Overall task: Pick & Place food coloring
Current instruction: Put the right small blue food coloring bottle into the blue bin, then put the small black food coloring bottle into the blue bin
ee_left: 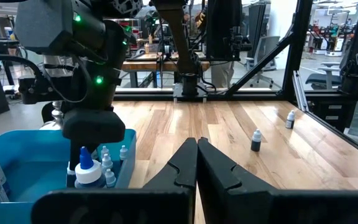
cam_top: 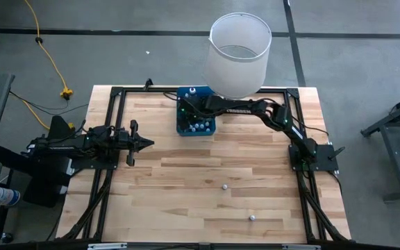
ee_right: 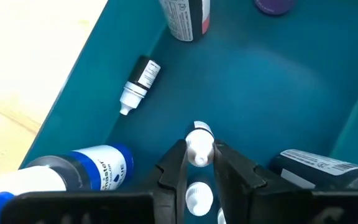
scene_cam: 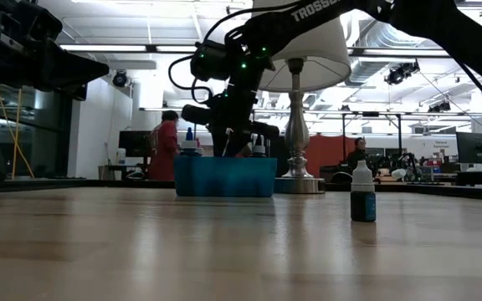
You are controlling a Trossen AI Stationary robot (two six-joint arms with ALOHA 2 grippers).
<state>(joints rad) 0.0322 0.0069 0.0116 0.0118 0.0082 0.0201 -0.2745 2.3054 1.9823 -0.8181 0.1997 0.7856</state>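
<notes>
Right gripper (ee_right: 199, 163) reaches down into blue bin (ee_right: 303, 93), fingers pinching white-capped bottle (ee_right: 198, 148); bin wall close beside. Left gripper (ee_left: 197, 163) pressed together, well apart.

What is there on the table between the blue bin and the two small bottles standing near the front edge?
Nothing: in the high view only bare wood lies between the blue bin and the two small bottles.

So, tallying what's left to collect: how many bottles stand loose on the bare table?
2: one bottle mid-table, another bottle nearer the front edge. Others are already in the blue bin.
</notes>
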